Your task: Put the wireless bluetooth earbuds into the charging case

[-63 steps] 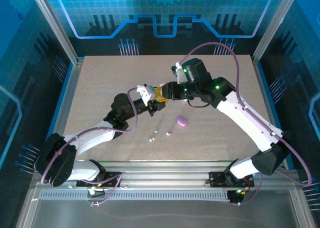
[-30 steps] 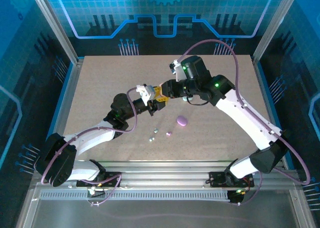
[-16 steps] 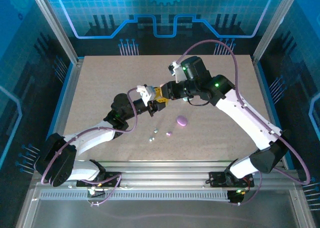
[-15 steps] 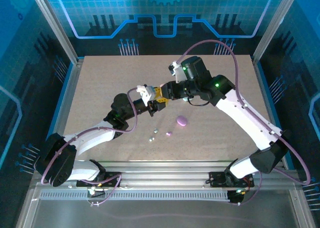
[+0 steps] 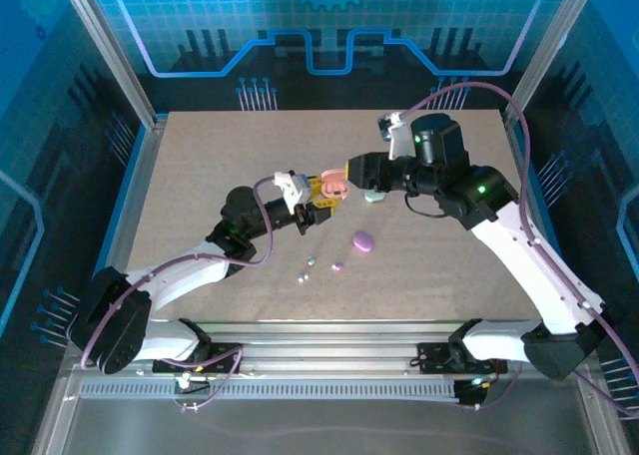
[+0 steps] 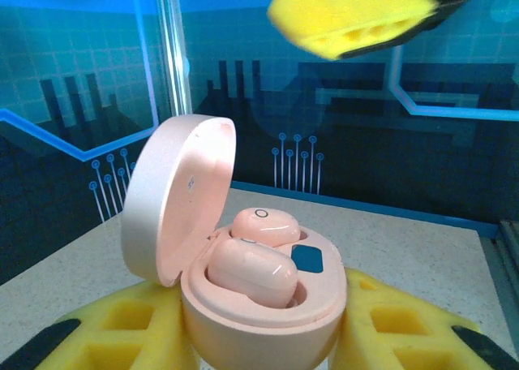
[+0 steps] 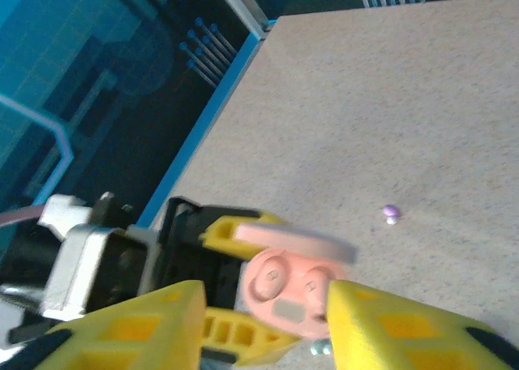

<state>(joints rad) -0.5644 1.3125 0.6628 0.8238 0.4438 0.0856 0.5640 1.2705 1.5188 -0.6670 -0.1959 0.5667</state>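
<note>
Earbuds [image 5: 302, 275] lie loose nearest my bases on the speckled tan table [image 5: 200, 176]: two pale pebble-like specks close together, and a tiny purple earbud [image 5: 337, 266] just to their right. A little beyond sits a smooth purple oval case [image 5: 363, 240]. Farther out, my left gripper [image 6: 259, 342] is closed on a pink charging case [image 6: 259, 325], squeezing its rounded base between yellow pads [image 6: 389, 321] with square pockets. The case is glossy, and its domed lid [image 6: 174, 200] stands hinged up on the left in my left wrist view, with a faint mark inside that I cannot read. Two pink earbuds [image 6: 251, 271] are seated side by side in its wells, smooth and bean-shaped. The farther one bears a small ring mark, and a teal rectangle [image 6: 306, 259] sits beside them. Just past and above the case hangs my right gripper [image 7: 261, 299], its yellow fingers [image 6: 349, 13] spread apart and clear of the case.
</note>
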